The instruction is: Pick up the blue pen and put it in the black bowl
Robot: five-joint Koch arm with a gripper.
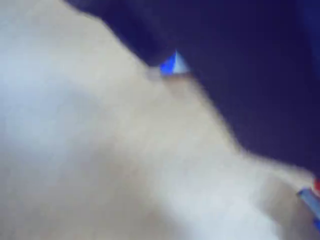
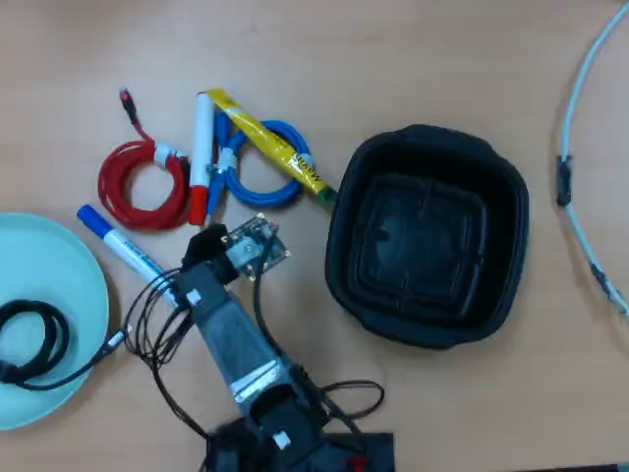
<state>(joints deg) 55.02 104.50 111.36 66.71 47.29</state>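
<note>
In the overhead view the blue pen (image 2: pixel 123 246) lies slanted on the wooden table, blue cap up-left, its lower end running under the arm's wires. The black bowl (image 2: pixel 428 238) stands empty right of centre. My gripper (image 2: pixel 208 242) hangs just right of the pen and just below the red cap of a white marker, well left of the bowl. Its jaws show only as a dark lump, so I cannot tell whether they are open or shut. The wrist view is heavily blurred, showing pale table, a dark blue area and no gripper.
A red cable coil (image 2: pixel 142 187), a blue cable coil (image 2: pixel 263 165), a white marker with red cap (image 2: pixel 201 157) and a yellow pen (image 2: pixel 277 152) lie above the gripper. A turquoise plate (image 2: pixel 54 275) holding a black cable sits at the left edge. A light blue cable (image 2: pixel 580 147) runs along the right.
</note>
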